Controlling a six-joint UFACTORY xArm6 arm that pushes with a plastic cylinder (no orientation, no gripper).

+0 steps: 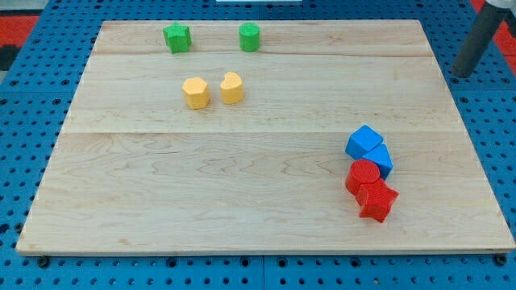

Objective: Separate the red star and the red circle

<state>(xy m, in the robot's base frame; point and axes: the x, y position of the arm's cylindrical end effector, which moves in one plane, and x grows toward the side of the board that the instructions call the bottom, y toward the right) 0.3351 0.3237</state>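
Across most of the view lies the wooden board [242, 161], pale planks resting on a blue pegboard surface [24, 121]. At the far right corner, beyond the board's edge, my tip [463, 74] shows as the lower end of a dark grey rod that slants in from the upper right; it sits off the wood, well apart from every block. I carry no pincer at all, so nothing opens, closes or grips; whether the rod end touches the pegboard I cannot tell.

On the near right sits the crowded cluster. Two blue blocks stand together, the blue cube [364, 142] farther away and a second blue block [379, 159] just beside it, its shape unclear. Touching them on the near side is the red circle [364, 176], and pressed against that, nearest the board's front, the red star [377, 200]. The two red pieces are in contact, so the separation is not yet done; I judge a push would need to enter between them or catch the star alone.

Far left hold the other pairs: a yellow hexagon [196, 93] beside a yellow block [232, 87] of rounder shape, and farther still a green star [176, 38] and green cylinder [249, 37], apart from each other.
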